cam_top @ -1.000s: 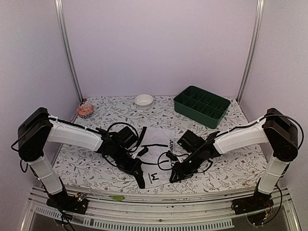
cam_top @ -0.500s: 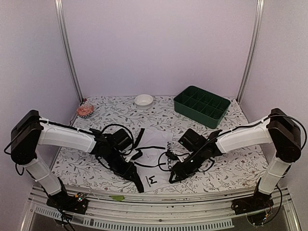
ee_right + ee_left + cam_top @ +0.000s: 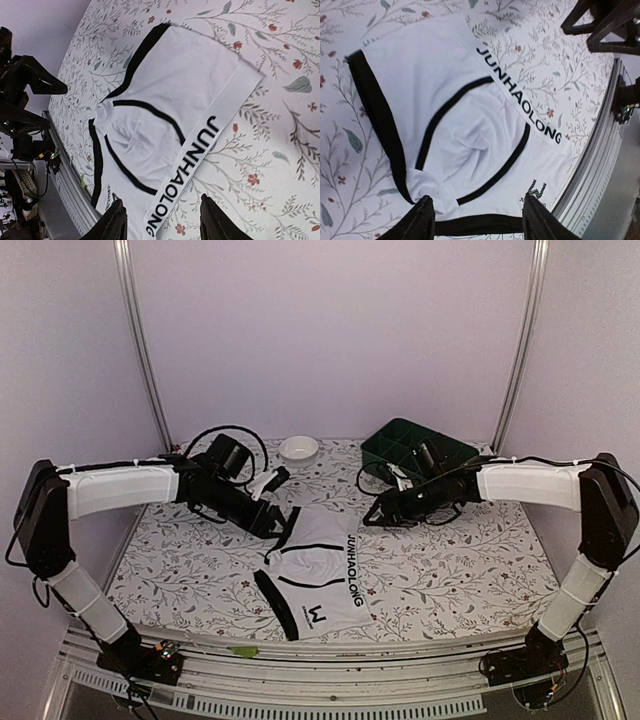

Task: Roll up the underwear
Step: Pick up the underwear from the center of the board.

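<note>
The underwear (image 3: 315, 575) lies spread on the flowered table, white with black trim and a white waistband lettered JUNHAOLONG in black. It fills the left wrist view (image 3: 465, 125) and the right wrist view (image 3: 165, 115). My left gripper (image 3: 275, 525) hovers over its far left corner, open, with nothing between the fingers (image 3: 422, 222). My right gripper (image 3: 375, 515) hangs above the table to the far right of the cloth, also open and empty, its fingers (image 3: 215, 220) apart over the waistband end.
A small white bowl (image 3: 298, 447) sits at the back centre. A green compartment tray (image 3: 440, 465) stands at the back right, just behind the right arm. The metal rail (image 3: 330, 655) runs along the table's near edge, close to the cloth.
Both grippers opened and let go of the cloth near the front edge. Both arms rose and pulled back toward the far side. The underwear now lies flat, shifted slightly nearer.
</note>
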### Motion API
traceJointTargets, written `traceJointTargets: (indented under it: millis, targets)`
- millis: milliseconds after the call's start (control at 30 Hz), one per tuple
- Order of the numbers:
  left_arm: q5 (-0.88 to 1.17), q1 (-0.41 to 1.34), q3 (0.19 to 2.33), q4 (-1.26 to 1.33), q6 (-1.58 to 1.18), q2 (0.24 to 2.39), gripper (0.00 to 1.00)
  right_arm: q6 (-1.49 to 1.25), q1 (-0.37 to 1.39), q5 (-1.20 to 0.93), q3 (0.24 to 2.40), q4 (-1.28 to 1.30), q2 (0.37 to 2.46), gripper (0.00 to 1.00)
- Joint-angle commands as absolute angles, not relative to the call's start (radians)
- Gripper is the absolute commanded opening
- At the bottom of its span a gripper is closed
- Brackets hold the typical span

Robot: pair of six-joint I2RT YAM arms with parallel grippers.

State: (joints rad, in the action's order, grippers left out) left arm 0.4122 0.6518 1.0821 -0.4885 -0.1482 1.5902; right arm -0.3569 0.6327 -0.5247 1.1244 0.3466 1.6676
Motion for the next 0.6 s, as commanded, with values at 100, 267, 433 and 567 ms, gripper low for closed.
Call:
traceJointTargets:
  millis: [100,267,433,567]
  targets:
    - [0.526,0.462,1.29,-0.387,0.002,1.783,0.6,-0.27,0.55,-0.458,1.303,0.343,1.884,0.49]
    - [0.596,0.421,1.419,-0.414,0.065,1.912,0.59,-0.207,0.54,-0.456,1.431,0.355,2.025,0.48]
    - [0.645,0.4,1.549,-0.456,0.116,2.038,0.58,-0.146,0.528,-0.44,1.523,0.364,2.135,0.44]
    - [0.691,0.384,1.603,-0.458,0.132,2.095,0.57,-0.09,0.515,-0.433,1.578,0.375,2.196,0.42]
